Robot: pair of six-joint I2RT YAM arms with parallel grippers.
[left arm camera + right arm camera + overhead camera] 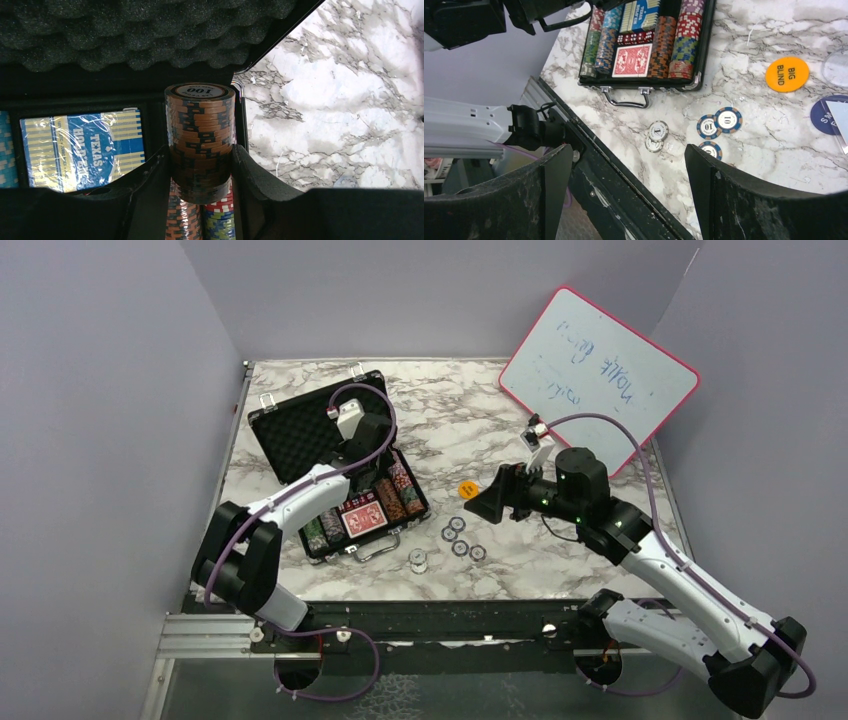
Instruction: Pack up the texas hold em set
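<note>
Loose chips [727,120]: several are lying flat on the marble table [560,570], just in front of the briefcase [295,435] and not touching it.
Right gripper [628,152]: it is hanging above those chips with its jaws spread wide and nothing between them, well apart from the other arm.
Orange button [787,74]: it is lying flat on the table near the loose chips, outside the case.
Case tray: chip rows are sitting edge-on in their channels, with the red-backed card deck [633,60] lying between them.
Left gripper [201,167]: it is clamping a wrapped chip stack [200,125] by its near half, over the orange-chip channel, second from the right. The 100 face is pointing toward the foam lid.
Step in hand: by the look of it, this stack is being bedded into the tray.
Doing it well: keep the stack's axis in line with the seated rows beneath it. Lower it until it is resting in the channel, and only then ease the jaws apart.
Risks: the far half is hanging unsupported, so an uneven squeeze could fan it. The filled rightmost row is just beside it.
Whiteboard [600,375]: it is leaning at the far right, well apart.
</note>
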